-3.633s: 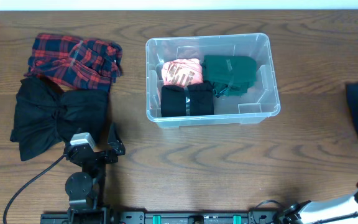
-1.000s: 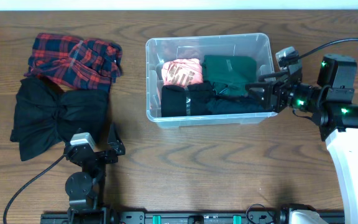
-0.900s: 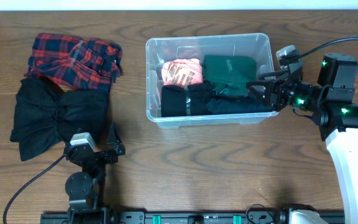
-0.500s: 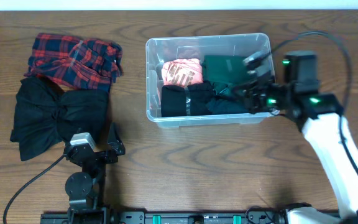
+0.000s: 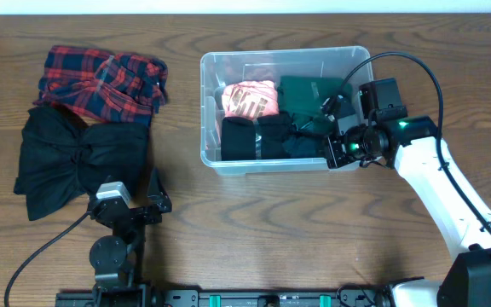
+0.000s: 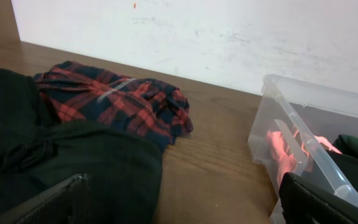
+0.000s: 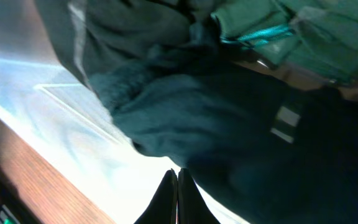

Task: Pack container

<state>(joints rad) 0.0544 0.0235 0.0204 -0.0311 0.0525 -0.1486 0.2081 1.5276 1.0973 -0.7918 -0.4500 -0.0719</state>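
Overhead: upper left, a red plaid garment [image 5: 101, 81], crumpled. A black garment [image 5: 75, 158] lies just below it, touching. Both are unpacked, well apart from the bin.

Lower left, the left gripper [image 5: 133, 205] is parked near the table [image 5: 254, 230] edge. The left wrist view shows its fingers spread wide, nothing between them.

Centre, the container [image 5: 284, 53] stands upright on the table. Inside: a pink garment [image 5: 248, 98] and a green garment [image 5: 314, 95] at the back, black folded pieces [image 5: 254, 136] in front, and a dark blue garment [image 5: 307, 147] in the front right corner.

Right of centre, the right gripper [image 5: 332, 147] is inside the bin's right end, over the dark blue garment. The right wrist view shows its fingertips closed to a slit, with nothing visibly pinched.

Judgement: the fourth piece is being tucked down. Next comes a clean lift out over the rim without dragging cloth, then the two garments at left.

Versus 3.6 s back: the dark blue garment lay at the table's right edge. It is now in the bin, and the right arm has come in with it.
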